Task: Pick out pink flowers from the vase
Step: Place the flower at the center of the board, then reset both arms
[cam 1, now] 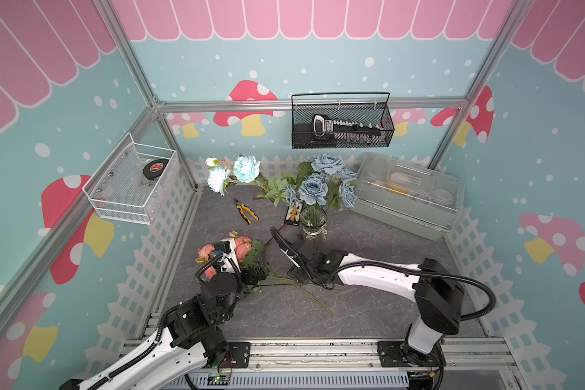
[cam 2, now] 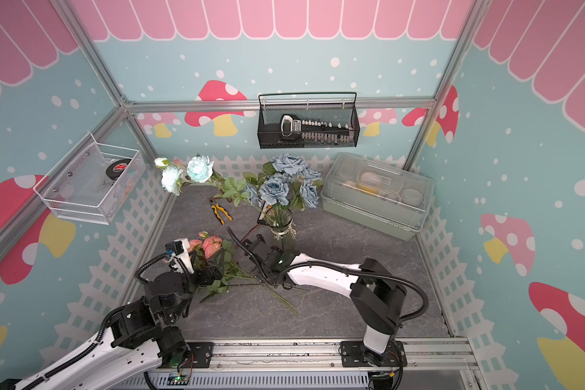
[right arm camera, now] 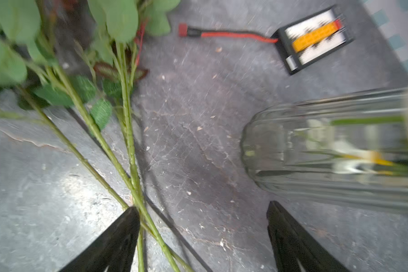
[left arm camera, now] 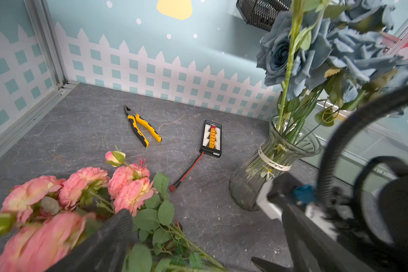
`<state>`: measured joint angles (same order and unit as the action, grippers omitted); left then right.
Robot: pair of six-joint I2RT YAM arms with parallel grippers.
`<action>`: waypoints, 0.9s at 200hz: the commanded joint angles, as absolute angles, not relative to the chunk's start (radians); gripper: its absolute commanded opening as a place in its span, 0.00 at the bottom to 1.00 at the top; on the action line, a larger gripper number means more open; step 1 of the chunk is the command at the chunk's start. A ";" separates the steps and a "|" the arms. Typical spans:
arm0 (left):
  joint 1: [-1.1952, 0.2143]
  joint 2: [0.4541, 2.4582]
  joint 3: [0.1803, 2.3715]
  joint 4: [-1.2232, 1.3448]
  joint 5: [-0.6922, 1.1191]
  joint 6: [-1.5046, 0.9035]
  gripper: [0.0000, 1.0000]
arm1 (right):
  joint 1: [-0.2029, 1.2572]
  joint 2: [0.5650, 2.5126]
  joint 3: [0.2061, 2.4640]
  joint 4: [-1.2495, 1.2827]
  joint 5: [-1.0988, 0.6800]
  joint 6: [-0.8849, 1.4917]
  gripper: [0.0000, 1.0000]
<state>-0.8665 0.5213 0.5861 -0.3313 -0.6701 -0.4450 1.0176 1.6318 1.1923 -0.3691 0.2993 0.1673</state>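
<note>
Lying on the desk (cam 1: pixel 368 314): pink flowers (cam 1: pixel 242 248), near the vase (cam 1: pixel 313 224).
Left tool (left arm camera: pixel 189 235) and right tool (right arm camera: pixel 202 205): jaws wide apart.

Your pink flowers (cam 1: pixel 243 245) are lying flat on the table (cam 1: pixel 368 314), around 9 o'clock from the middle. The coral blooms are bunched together and the long green leafy stems trail off toward 4 o'clock. The vase (cam 1: pixel 313 221) stands upright near 12 o'clock: clear ribbed glass, pale twine round the neck, apart from the blooms.
</note>
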 commanded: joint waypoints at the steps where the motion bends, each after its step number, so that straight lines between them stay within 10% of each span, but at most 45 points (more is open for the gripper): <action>1: -0.872 0.590 0.678 -0.307 -0.717 -0.401 0.99 | 0.950 1.499 1.122 -0.330 0.302 0.212 0.86; 83: -0.450 0.840 0.854 -0.406 -0.517 -0.461 0.99 | 0.635 1.138 0.915 -0.254 0.358 0.249 0.99; 131: -0.049 1.039 0.897 -0.421 -0.245 -0.523 0.99 | 0.346 1.143 0.847 -0.207 0.354 0.420 0.99; 180: 0.039 1.213 0.868 -0.230 -0.313 -0.412 0.99 | 0.147 1.266 0.813 -0.043 0.440 0.442 0.99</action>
<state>0.0269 1.1580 0.8589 -0.3340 -0.3000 -0.4728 0.2012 1.2133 0.8326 -0.1555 0.3790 0.4053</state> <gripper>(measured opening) 0.992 0.986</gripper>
